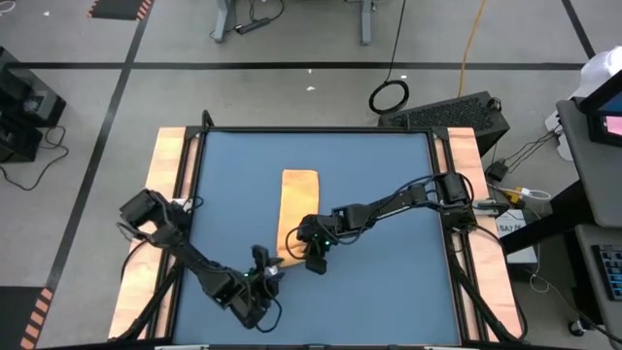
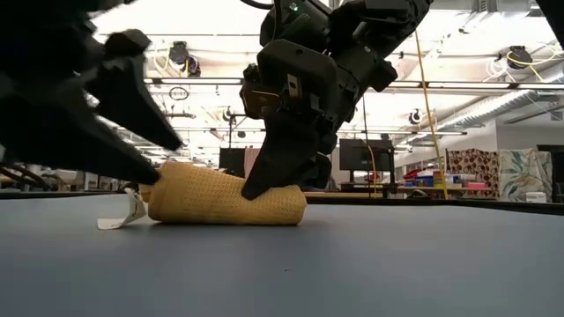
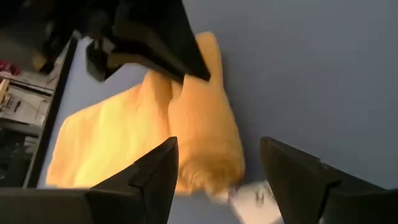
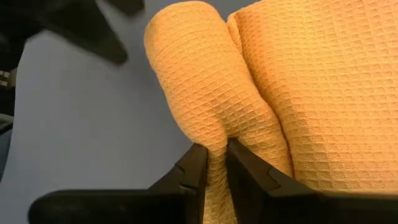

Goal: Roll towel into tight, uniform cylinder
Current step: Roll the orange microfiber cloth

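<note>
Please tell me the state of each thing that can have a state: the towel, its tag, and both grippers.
towel: partly rolled at one end, the rest flat on the table.
white tag: sticking out beside the roll.
right gripper: shut on the towel's roll.
left gripper: open, near the roll's end.

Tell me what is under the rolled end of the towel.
The towel roll lies directly on the blue table. A white tag sticks out at one end. The right gripper pinches the roll; the left gripper hovers open beside it.
</note>
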